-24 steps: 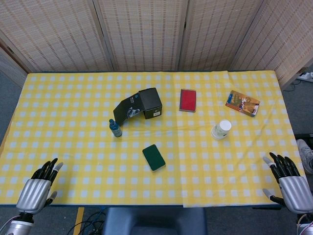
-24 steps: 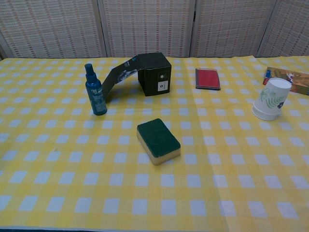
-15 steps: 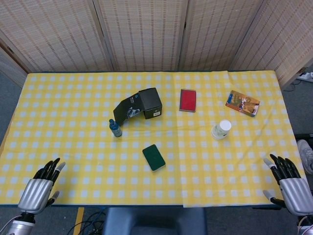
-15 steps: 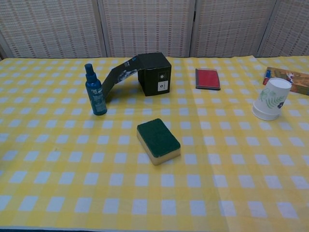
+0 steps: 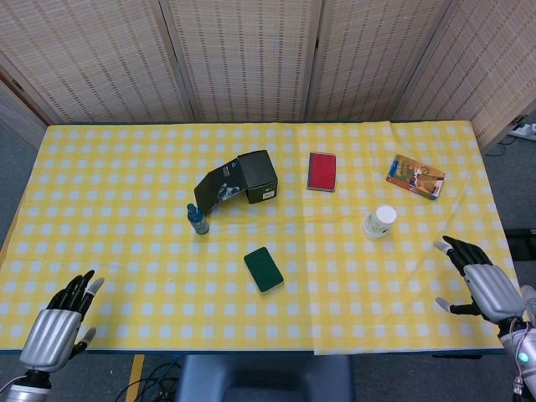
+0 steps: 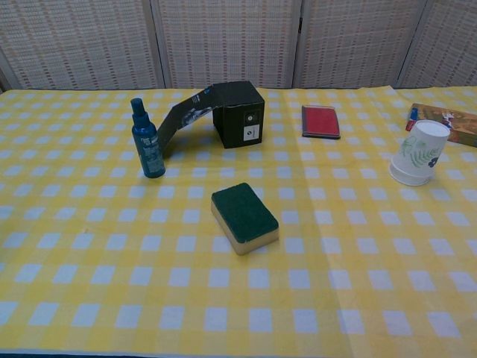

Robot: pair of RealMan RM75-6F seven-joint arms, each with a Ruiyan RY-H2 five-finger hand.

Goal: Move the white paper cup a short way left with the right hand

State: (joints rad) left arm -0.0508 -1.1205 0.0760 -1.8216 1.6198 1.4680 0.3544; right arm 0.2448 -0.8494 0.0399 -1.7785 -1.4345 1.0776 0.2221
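Observation:
The white paper cup (image 5: 379,221) (image 6: 419,152), printed with green leaves, stands upside down on the yellow checked tablecloth at the right. My right hand (image 5: 481,285) hovers over the table's front right corner, open with fingers spread, well to the right of and nearer than the cup. At the front left edge my left hand (image 5: 57,320) is open and holds nothing. Neither hand shows in the chest view.
A green sponge (image 5: 264,269) lies at the front middle. A blue spray bottle (image 5: 198,219) and an open black box (image 5: 244,179) stand left of centre. A red booklet (image 5: 322,171) and a colourful packet (image 5: 415,176) lie behind the cup.
My right hand has risen forward and turned inward over the table corner, closer to the cup. The left hand has slid slightly back toward the edge. The cup has not moved.

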